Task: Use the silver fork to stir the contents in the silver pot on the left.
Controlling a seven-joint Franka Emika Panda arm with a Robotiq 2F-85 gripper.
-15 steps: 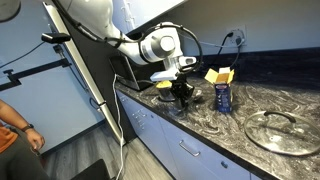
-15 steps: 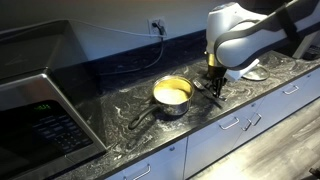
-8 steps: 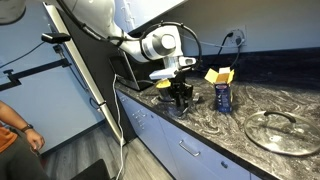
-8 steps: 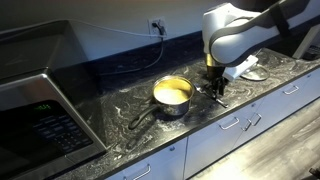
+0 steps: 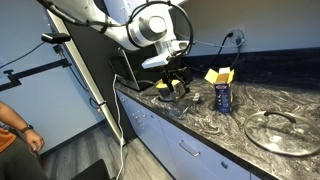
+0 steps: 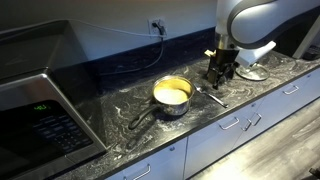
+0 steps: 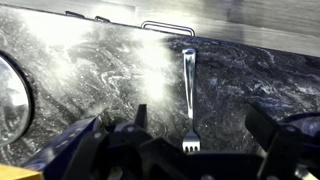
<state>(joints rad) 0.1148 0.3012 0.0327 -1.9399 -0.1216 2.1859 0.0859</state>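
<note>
Dark marbled counter [image 6: 105, 108]. The silver pot [image 6: 172, 93] stands on it, small and round, with a long dark handle running from it toward the front edge.
- Contents: a pale yellow fill below the rim, surface flat. Cannot tell what it is. Nothing stands in it.
- A microwave [image 6: 40, 112] is well off on the pot's handle side.

Silver fork [image 6: 212, 97] lies flat on the counter just beside the pot, on the side away from the handle, and does not touch it.
- In the wrist view the fork [image 7: 188, 92] lies lengthwise, tines toward the camera and handle end toward the counter's front edge, where a cabinet pull [image 7: 167, 25] shows.

Gripper [image 6: 220, 78] hangs above the fork, near the pot but not over it.
- The fingers [image 7: 88, 142] are spread wide in the wrist view, one on either side of the fork.
- They are clear of the fork and grip nothing.

Other items, all on the far side of the gripper from the pot:
- Blue box [image 5: 222, 98], upright. Its yellow top flaps are open.
- A wide clear glass lid [image 5: 283, 131] with a knob, lying flat on the counter and well apart from the pot. It covers no vessel.

A person's arm [image 5: 12, 126] shows at the edge of an exterior view, away from the counter.
</note>
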